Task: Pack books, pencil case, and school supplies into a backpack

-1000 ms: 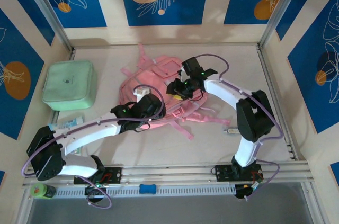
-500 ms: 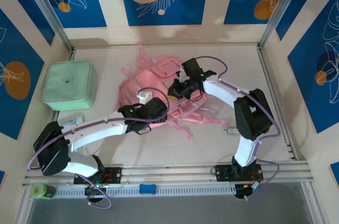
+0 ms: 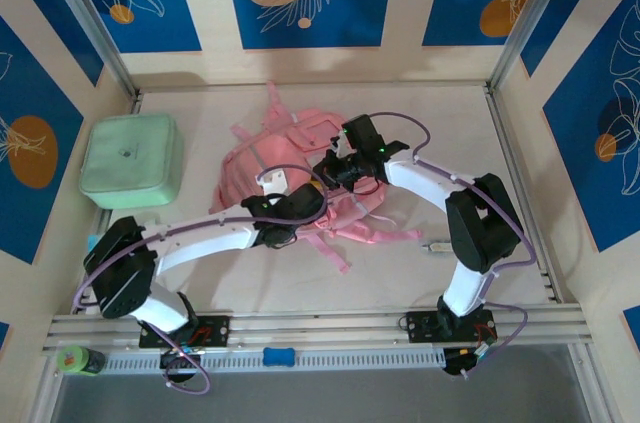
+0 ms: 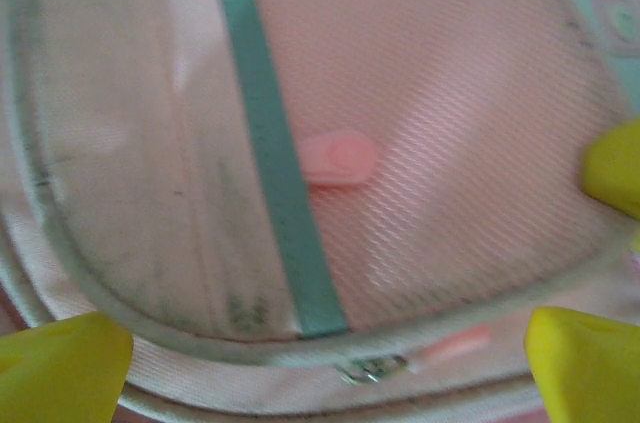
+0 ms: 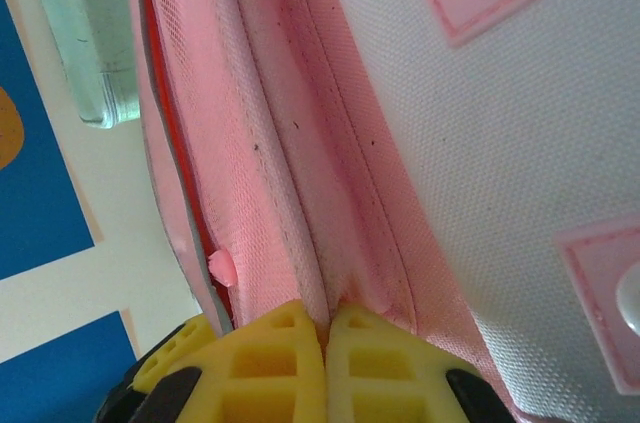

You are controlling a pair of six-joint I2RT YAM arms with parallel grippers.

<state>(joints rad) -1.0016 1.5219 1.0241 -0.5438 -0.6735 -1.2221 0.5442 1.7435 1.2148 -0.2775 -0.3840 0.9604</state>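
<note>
Pinches backpack [image 3: 255, 158] seam in shut right gripper [image 5: 325, 318], hovers wide-open, empty left gripper [image 4: 320, 358] over its front; judged mid-task, amount packed cannot tell.

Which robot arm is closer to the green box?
Left. The left arm passes close beside the mint-green box, its jaws open over the pink backpack. The right arm is on the far side, jaws shut on the backpack's fabric.
</note>
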